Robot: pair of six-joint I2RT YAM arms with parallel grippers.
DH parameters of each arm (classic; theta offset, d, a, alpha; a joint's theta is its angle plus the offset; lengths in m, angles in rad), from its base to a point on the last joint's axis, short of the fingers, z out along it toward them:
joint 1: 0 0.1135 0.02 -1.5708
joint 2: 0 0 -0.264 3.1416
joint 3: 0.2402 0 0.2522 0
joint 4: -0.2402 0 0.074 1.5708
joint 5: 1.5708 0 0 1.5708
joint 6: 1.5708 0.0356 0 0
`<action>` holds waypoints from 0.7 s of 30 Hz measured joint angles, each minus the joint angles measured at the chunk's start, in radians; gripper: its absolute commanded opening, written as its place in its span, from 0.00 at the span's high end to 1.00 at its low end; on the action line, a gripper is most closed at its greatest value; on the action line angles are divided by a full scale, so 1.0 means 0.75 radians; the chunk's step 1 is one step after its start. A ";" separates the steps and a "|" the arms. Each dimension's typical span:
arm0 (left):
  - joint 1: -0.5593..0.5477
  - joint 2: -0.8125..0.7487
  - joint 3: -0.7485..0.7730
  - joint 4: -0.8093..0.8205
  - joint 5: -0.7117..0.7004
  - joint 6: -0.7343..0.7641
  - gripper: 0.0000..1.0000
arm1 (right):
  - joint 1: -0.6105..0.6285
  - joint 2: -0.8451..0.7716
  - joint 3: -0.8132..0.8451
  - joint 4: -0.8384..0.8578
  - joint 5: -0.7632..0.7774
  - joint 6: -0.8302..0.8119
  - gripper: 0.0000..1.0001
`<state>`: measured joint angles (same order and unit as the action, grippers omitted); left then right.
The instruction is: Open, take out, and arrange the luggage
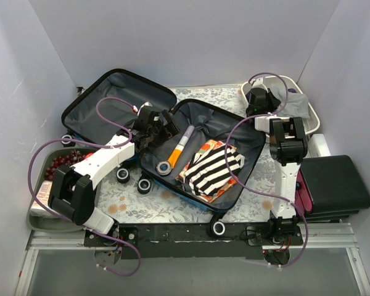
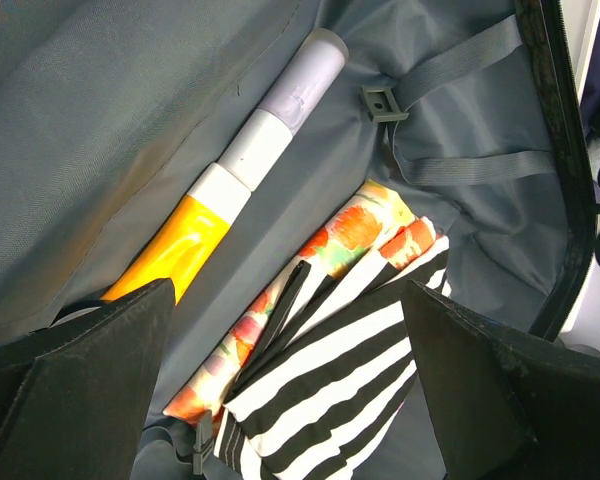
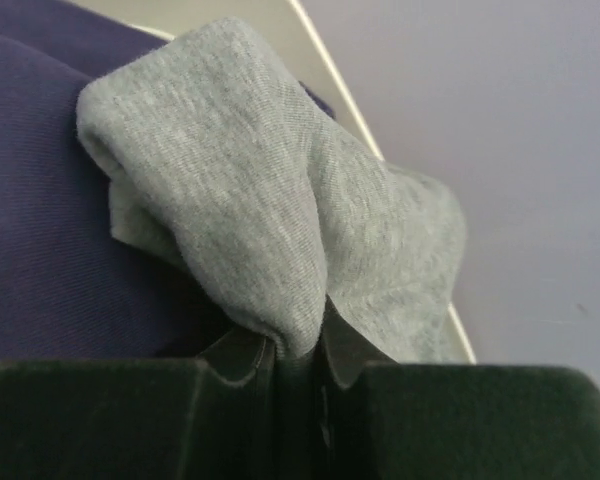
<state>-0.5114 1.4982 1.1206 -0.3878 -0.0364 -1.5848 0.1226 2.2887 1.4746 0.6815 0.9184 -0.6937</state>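
above the table point(image 1: 163, 206), left gripper point(image 2: 290, 330) gapes wide; right gripper point(image 3: 300, 352) apparently pinches grey cloth point(image 3: 270, 200).

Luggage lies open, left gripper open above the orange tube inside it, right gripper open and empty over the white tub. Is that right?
No. The right gripper is shut on a grey cloth, not open and empty; the right wrist view shows it. The open luggage, the open left gripper above the orange tube and the white tub are as stated.
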 measured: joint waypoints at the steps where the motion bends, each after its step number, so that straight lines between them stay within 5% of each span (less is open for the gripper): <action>1: 0.000 0.000 0.000 0.000 0.000 0.000 0.02 | -0.001 -0.013 -0.002 -0.058 -0.024 0.049 0.80; 3: 0.000 0.000 0.000 0.001 0.000 -0.001 0.02 | -0.001 -0.055 -0.012 -0.183 -0.091 0.163 0.79; 7: 0.000 0.000 0.000 0.001 0.000 -0.001 0.02 | -0.015 -0.173 -0.066 -0.361 -0.234 0.360 0.99; 21: 0.000 0.000 -0.003 0.012 0.030 0.000 0.02 | 0.011 -0.489 -0.418 -0.229 -0.251 0.455 0.99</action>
<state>-0.5114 1.4982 1.1183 -0.3790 -0.0139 -1.5848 0.1307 1.9221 1.1614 0.5098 0.7303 -0.3523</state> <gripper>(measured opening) 0.982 0.200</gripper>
